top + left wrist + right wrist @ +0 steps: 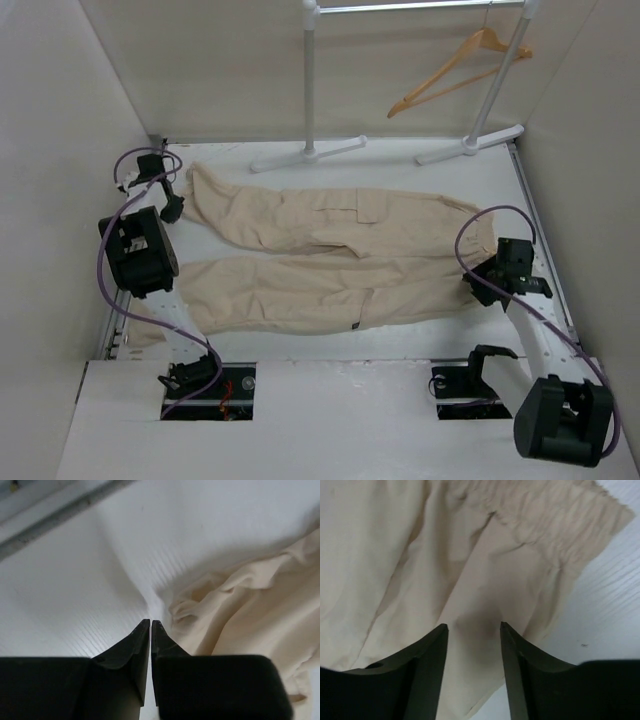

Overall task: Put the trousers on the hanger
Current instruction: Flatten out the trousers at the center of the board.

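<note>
The beige trousers (330, 260) lie flat on the white table, legs to the left and gathered waistband to the right. The wooden hanger (455, 70) hangs on the rack at the back right. My left gripper (172, 207) is shut and empty, just left of the far leg's cuff. In the left wrist view its closed tips (150, 623) rest above bare table beside the cloth (250, 610). My right gripper (480, 285) is open over the near corner of the waist. In the right wrist view it (473, 626) straddles cloth just below the waistband (560, 520).
The white clothes rack (310, 90) stands at the back, its feet (470, 143) on the table. Walls enclose the left, right and back. Two dark cutouts (210, 385) hold the arm bases at the near edge.
</note>
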{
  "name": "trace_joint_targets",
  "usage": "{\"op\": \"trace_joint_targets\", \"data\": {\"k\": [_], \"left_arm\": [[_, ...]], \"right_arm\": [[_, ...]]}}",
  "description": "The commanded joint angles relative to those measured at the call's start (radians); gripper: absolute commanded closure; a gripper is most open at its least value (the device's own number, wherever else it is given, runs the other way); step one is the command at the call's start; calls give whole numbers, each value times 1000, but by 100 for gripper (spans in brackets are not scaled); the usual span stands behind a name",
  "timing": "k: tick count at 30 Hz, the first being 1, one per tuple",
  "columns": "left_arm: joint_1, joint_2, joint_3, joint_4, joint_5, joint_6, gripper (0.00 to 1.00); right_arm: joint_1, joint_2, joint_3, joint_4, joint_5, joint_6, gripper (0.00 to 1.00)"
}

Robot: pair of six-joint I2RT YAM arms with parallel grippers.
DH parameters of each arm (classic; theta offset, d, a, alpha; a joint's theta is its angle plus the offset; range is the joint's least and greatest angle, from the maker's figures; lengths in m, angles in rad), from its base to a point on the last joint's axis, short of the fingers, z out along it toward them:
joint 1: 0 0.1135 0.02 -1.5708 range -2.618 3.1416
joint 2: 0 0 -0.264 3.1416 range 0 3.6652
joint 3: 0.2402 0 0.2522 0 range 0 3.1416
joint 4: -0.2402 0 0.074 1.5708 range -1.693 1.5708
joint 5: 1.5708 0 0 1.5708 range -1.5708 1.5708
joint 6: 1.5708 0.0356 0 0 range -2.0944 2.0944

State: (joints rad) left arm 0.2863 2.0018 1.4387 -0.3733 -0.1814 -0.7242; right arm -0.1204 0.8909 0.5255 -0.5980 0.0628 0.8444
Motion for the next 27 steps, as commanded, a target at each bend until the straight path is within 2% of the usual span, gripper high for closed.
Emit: {"op": "trace_joint_targets", "data": {"k": [1,5,9,11,14,18,22,27], "left_arm": [[44,-127,11,94,-6,-23,96],[87,-201,-47,172,-18,-67,97],[118,-219,-93,166,-9,-132,97],[119,-209,-103,180,16,-121,90],[101,-170,-100,235,126,-87,71],[70,-106,-95,261,242,-90,59],[49,-54,-93,257,253,-95,58],[38,12,-67,229,250,-103,63]], "right_arm": [[-86,37,-4,87,-6,25,53],[-173,59,-21,78,14,54,61],[-219,16,-44,32,101,76,61],[-218,-10,-45,27,121,76,58],[-189,-18,-16,46,109,64,50],[-106,22,21,81,52,13,43],[-22,89,27,109,31,2,41],[-25,160,2,161,23,45,40]]}}
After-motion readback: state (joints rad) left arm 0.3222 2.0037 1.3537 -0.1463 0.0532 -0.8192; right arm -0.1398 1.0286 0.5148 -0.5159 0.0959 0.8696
